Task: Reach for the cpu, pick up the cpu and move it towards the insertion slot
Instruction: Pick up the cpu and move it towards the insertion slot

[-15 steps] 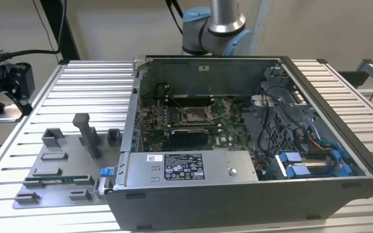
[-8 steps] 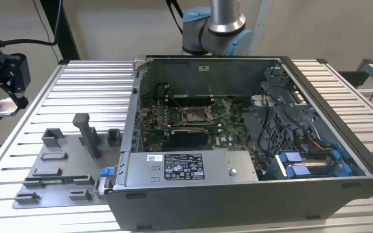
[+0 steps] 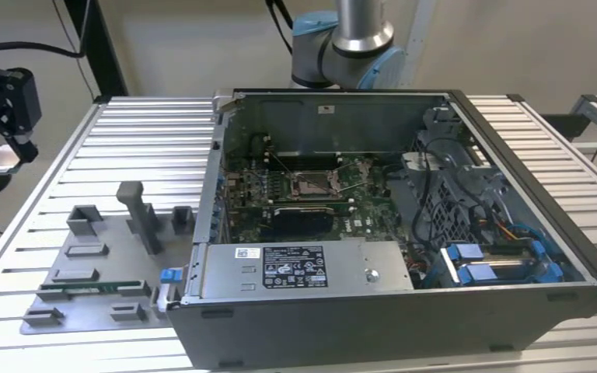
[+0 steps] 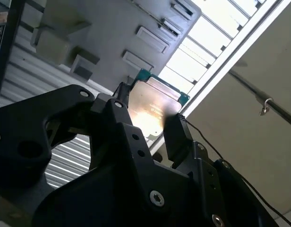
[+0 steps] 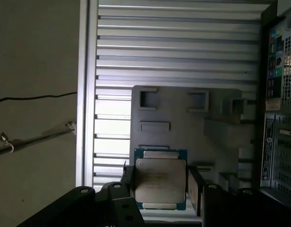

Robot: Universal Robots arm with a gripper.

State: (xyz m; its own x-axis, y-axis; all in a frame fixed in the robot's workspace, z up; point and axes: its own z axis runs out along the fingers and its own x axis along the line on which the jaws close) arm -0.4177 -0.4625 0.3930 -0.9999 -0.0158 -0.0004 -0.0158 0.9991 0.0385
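Note:
In both wrist views my gripper is shut on the cpu, a small square chip with a silvery top and a green rim. A black finger presses on each of two opposite edges. The chip hangs in the air above the grey fixture plate and the ribbed table. In the exterior view the gripper is high at the far left, well away from the open computer case. The insertion slot, a silver-framed socket with a dark centre, sits on the green board inside the case.
The grey fixture plate holds several upright blocks and a thin green memory stick. The robot's base stands behind the case. Cables and blue drive bays fill the case on the exterior view's right. The case's side wall stands next to the plate.

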